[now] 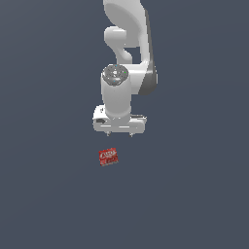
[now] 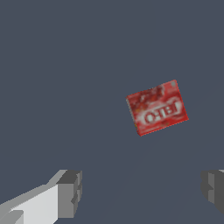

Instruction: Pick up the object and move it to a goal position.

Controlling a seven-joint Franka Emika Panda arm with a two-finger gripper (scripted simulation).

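The object (image 1: 108,156) is a small flat red box with whitish lettering, lying on the dark grey floor, slightly turned. In the wrist view the object (image 2: 157,107) lies ahead of the fingers, apart from them. My gripper (image 1: 119,133) hangs above the floor, just behind the box and a little toward the exterior view's right of it, pointing down. Its two grey fingertips (image 2: 70,194) stand wide apart with nothing between them, so the gripper (image 2: 142,190) is open.
The white arm (image 1: 127,44) rises behind the gripper toward the top of the exterior view. A plain dark grey surface (image 1: 194,194) spreads all around, with no other objects in sight.
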